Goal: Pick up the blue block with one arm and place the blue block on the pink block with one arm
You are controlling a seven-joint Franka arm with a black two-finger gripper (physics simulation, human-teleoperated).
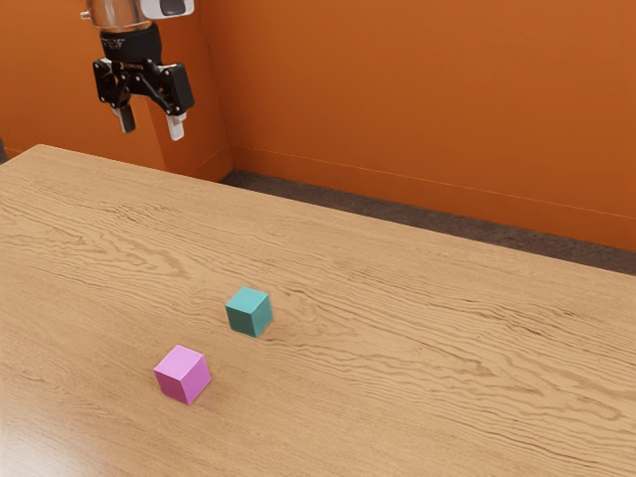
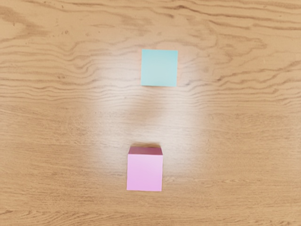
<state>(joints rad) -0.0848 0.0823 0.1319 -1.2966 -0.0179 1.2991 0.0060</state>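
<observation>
My gripper (image 1: 151,123) hangs in the upper left of the exterior view, high above the wooden surface (image 1: 447,348) and in front of the orange wall (image 1: 417,89). Its two fingers point downward and stand wide apart, with only air between them (one fingertip looks dark, the other pale).

The blue block (image 1: 248,311) sits flat on the surface a little left of the exterior view's centre; its colour leans toward teal. The pink block (image 1: 183,374) rests on the same surface, lower and further to the left in that frame, near the blue one but not touching it. A strip of bare wood grain separates them. Both lie well below and to the right of my gripper in that view, and nothing touches either one.

From my wrist camera I look straight down on the surface (image 2: 244,141). The blue block (image 2: 159,68) shows as a plain square top face. The pink block (image 2: 145,170) shows its top face plus a thin, darker sliver of one side, the side that faces the blue block. Their edges run roughly parallel (the two are slightly offset from each other rather than squarely in line).

Beyond the far edge of the surface, a dark floor strip (image 1: 447,219) runs along the foot of the wall.
</observation>
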